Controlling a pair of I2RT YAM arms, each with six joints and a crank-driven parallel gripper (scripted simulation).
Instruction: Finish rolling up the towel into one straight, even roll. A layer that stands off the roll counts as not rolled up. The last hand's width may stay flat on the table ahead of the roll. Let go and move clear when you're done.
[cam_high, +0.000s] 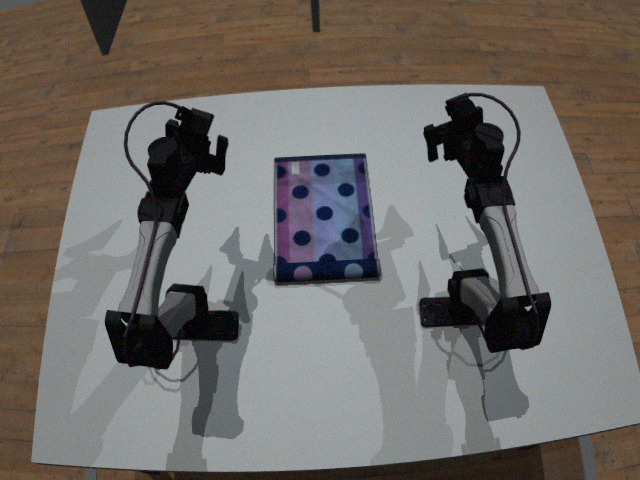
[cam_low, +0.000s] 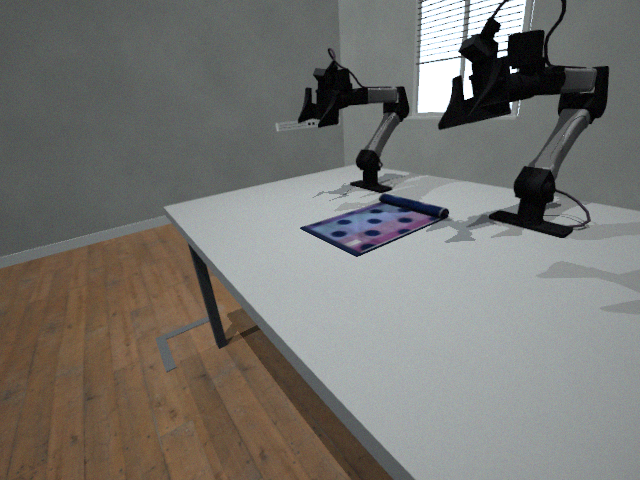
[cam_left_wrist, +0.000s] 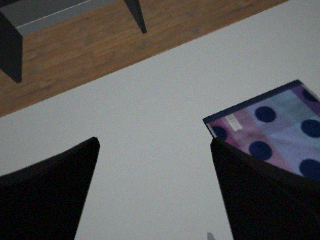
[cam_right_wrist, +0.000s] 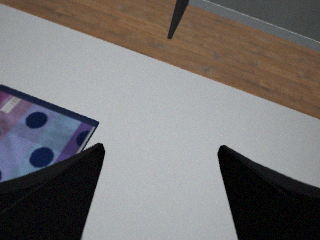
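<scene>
ok so your polka-dot towel is near the middle of the top frame, and only its lower end is wound into a snug navy roll. Most of the length above it is flat, so I'd say you've got the bulk of the rolling left. Your left gripper and right gripper are both nearly fully open, 0 things held, up off the table.
</scene>
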